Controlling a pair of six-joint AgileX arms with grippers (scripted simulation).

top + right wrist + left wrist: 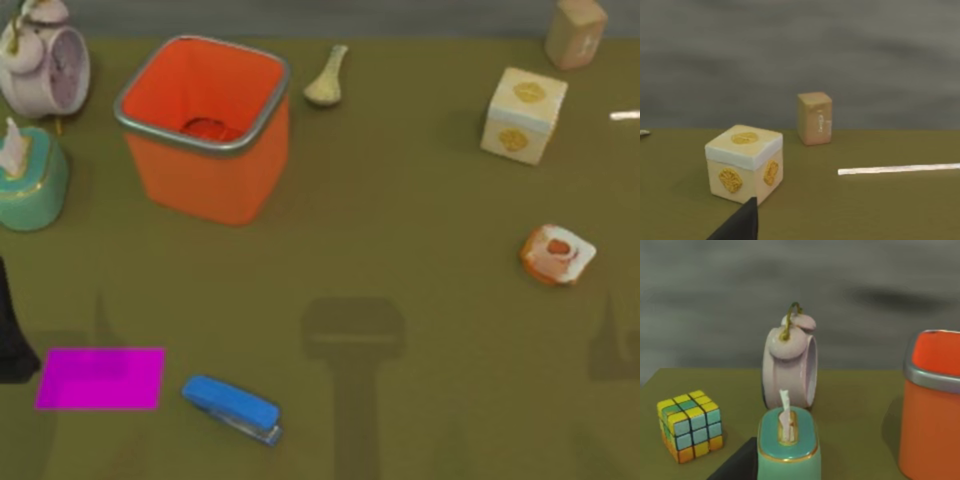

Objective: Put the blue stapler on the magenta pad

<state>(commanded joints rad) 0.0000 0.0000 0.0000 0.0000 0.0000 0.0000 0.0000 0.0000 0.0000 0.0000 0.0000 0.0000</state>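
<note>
Top view: blue stapler [232, 408] lies angled just beside magenta pad [100, 378]; an off-centre pinch could spin it. Can't tell either gripper's fingers.

Glossy blue stapler [231, 408] with silvery metal base; matt magenta pad [101, 379]; metal-rimmed orange bin [205, 128]

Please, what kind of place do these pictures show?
Probably a rendered tabletop test scene, not a real room: a plain olive-green table against a blank grey backdrop, scattered with unrelated items such as a pale pink alarm clock, an orange square bin with a metal rim and a small bright-blue stapler.
</note>
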